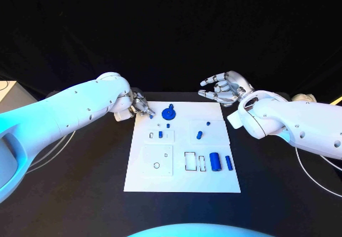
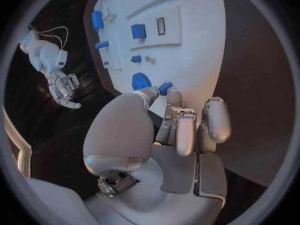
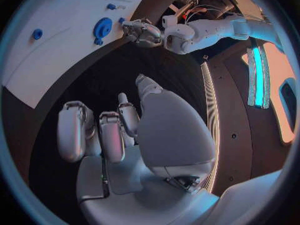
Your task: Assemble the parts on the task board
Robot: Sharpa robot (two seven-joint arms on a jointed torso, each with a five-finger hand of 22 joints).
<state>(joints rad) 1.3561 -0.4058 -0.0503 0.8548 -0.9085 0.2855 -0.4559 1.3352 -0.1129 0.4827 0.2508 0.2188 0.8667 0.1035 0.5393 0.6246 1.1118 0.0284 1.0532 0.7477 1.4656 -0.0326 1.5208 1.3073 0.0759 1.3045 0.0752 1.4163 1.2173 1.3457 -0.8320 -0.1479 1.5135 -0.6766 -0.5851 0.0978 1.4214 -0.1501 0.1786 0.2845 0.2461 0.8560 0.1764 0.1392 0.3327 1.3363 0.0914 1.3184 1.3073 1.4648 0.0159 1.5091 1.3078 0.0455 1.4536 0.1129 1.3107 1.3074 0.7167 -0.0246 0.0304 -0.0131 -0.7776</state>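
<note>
The left robot hand (image 1: 140, 108) reaches for the small blue peg (image 1: 169, 114), holding nothing. The right robot hand (image 1: 224, 87) waits loose beyond the task board (image 1: 182, 182).

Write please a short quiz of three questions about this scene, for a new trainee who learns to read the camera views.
1. True or false: the right hand holds a blue part.
2. Which hand is at the far left corner of the task board? A) left B) right C) neither
3. Fill in: the round blue part lies on the board's ____ end, seen from the robot.

Key:
1. False; it hovers open over the black table, past the board's far edge.
2. A; the left hand has its fingertips down at that corner.
3. Far.
</note>
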